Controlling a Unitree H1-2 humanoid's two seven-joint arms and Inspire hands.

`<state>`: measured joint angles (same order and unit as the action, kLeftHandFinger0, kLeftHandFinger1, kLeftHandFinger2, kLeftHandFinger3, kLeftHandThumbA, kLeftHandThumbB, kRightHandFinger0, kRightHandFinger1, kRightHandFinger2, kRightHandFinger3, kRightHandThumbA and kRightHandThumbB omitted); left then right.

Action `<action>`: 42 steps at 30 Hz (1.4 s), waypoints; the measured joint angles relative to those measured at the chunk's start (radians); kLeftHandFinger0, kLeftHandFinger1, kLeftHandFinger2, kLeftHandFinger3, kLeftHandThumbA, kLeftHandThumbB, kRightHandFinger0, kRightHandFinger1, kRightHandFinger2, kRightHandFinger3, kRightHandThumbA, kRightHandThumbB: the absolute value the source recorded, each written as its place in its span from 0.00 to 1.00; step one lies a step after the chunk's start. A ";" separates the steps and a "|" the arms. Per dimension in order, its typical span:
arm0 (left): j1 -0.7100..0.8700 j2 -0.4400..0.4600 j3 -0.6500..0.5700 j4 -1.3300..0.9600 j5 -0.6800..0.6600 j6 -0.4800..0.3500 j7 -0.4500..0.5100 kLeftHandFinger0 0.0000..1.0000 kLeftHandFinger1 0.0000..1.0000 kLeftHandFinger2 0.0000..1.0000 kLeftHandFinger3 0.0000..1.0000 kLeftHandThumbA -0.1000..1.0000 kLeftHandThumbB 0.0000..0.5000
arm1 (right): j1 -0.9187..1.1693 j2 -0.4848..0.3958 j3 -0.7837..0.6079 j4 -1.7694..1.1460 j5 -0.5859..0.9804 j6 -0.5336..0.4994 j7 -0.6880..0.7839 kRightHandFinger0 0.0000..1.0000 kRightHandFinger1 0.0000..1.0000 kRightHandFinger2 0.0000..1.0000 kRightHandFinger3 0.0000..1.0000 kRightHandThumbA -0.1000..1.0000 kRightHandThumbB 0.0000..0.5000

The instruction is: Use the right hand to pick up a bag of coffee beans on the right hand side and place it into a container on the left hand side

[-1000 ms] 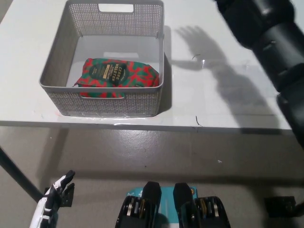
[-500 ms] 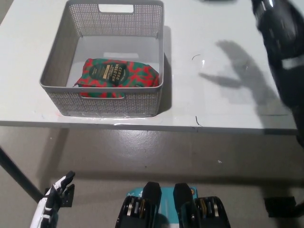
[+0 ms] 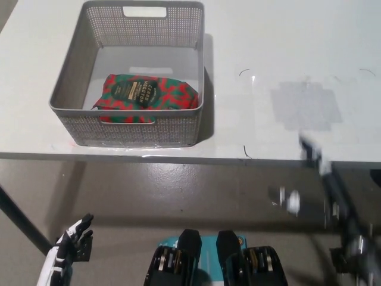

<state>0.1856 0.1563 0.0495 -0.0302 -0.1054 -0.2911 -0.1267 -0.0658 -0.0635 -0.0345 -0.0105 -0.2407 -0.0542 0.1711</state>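
Observation:
A red and green patterned bag of coffee beans (image 3: 146, 94) lies flat inside the grey mesh basket (image 3: 77, 71), against its near wall, on the left part of the white table (image 3: 286, 53). My black right hand (image 3: 336, 205) is a motion-blurred streak at the lower right, at the table's front edge and far from the basket; its fingers cannot be made out. My white left hand (image 3: 64, 253) hangs at the bottom left, low beside my body, fingers slightly apart and holding nothing.
A pale grey rectangular patch (image 3: 305, 106) marks the table's right half. A dark table leg (image 3: 21, 221) slants at the lower left. Grey floor (image 3: 178, 196) lies below the table's front edge.
My right arm has swung down from above the table's right side to its front edge at the lower right. Its shadow has left the table. Bag, basket and left hand are unmoved.

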 measured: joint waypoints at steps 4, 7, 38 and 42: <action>-0.005 0.000 0.000 0.000 0.000 0.000 0.000 1.00 1.00 1.00 1.00 1.00 0.56 | 0.163 0.062 -0.010 0.000 0.046 -0.055 -0.006 1.00 1.00 1.00 1.00 1.00 0.56; -0.004 0.000 0.001 0.000 0.000 0.000 0.000 1.00 1.00 1.00 1.00 1.00 0.54 | 0.254 0.096 -0.015 0.000 0.079 -0.103 -0.011 1.00 1.00 1.00 1.00 1.00 0.47; -0.024 0.023 -0.006 0.000 0.008 0.002 -0.004 1.00 1.00 1.00 1.00 1.00 0.46 | 0.267 0.135 -0.040 0.002 0.233 -0.342 -0.070 1.00 1.00 1.00 1.00 1.00 0.55; -0.027 0.024 -0.009 0.000 0.017 0.006 -0.004 1.00 1.00 1.00 1.00 1.00 0.46 | 0.265 0.135 -0.039 0.004 0.232 -0.343 -0.073 1.00 1.00 1.00 1.00 1.00 0.54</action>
<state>0.1590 0.1804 0.0405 -0.0304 -0.0885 -0.2854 -0.1308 0.1995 0.0711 -0.0735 -0.0068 -0.0085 -0.3971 0.0983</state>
